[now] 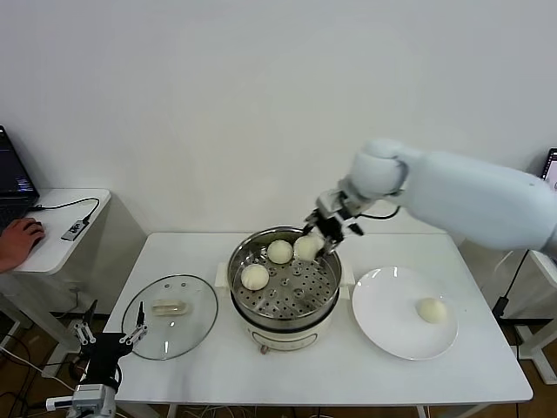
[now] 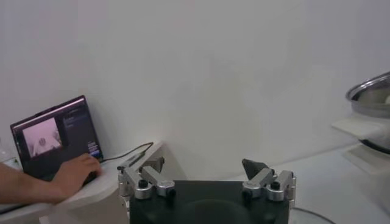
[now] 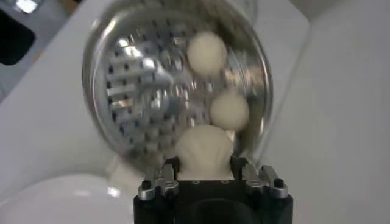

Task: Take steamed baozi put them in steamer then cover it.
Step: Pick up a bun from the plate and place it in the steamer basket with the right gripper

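We see the right gripper (image 1: 320, 233) reaching over the back rim of the steamer (image 1: 261, 331), its fingers (image 3: 166, 178) gripping, still wide apart, one steamed baozi (image 3: 204, 151), which sits at the far right of the perforated tray. Two more buns are in there: one beside it at the back (image 1: 279, 252), another nearer the left wall (image 1: 255, 277). The fourth bun (image 1: 431, 309) waits on the white plate (image 1: 383, 326) to the steamer's right, well apart from the action. On the other side lies the cover (image 1: 196, 326), flat on the table (image 1: 348, 374) just beside the steamer, handle up. The left gripper (image 1: 110, 333) hangs low off the table's front-left corner, fingers (image 2: 148, 182) spread wide and holding nothing. At the far left, a person's hand (image 1: 19, 237) rests by a laptop (image 2: 55, 134) on a side desk.
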`<state>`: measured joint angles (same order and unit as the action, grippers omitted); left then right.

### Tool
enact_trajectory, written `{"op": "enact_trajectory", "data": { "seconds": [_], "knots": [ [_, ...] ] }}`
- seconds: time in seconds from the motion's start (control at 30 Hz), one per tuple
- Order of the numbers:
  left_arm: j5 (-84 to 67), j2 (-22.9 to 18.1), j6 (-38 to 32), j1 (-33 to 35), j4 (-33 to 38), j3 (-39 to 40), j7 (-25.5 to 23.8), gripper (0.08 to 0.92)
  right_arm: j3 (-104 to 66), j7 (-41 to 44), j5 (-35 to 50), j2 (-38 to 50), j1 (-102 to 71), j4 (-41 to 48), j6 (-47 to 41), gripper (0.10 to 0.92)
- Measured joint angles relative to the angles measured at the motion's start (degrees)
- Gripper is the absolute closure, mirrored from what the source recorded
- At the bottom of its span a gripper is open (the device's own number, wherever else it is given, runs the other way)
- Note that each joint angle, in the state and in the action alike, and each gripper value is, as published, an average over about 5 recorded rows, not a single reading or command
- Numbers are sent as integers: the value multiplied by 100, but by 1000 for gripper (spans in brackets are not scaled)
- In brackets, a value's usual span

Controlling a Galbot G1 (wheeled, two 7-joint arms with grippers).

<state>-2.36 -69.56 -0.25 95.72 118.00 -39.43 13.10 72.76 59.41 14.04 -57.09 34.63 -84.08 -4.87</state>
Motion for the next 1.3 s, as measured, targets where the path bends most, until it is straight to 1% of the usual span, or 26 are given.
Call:
{"op": "enact_trajectory", "data": {
  "seconds": [0.4,0.67,0.9,1.0,1.23,1.3],
  "knots": [
    [5,-46,9,63,116,-79,0,177,424,-90,-631,-718,-260,59,855,478],
    [-5,-43,10,98,128,-156,2,177,542,-97,-1094,-886,-387,99,1379,466],
    [-5,-50,10,94,129,-152,2,177,613,-118,-1295,-878,-433,43,1746,453],
    [-5,-47,10,89,129,-149,2,177,617,-157,-1348,-864,-444,27,1869,417],
    [-6,-42,10,80,128,-149,1,177,567,-157,-1399,-758,-345,-35,2003,237],
    [-10,-37,10,71,128,-150,0,177,535,-118,-1394,-693,-283,-60,1983,215]
  ]
}}
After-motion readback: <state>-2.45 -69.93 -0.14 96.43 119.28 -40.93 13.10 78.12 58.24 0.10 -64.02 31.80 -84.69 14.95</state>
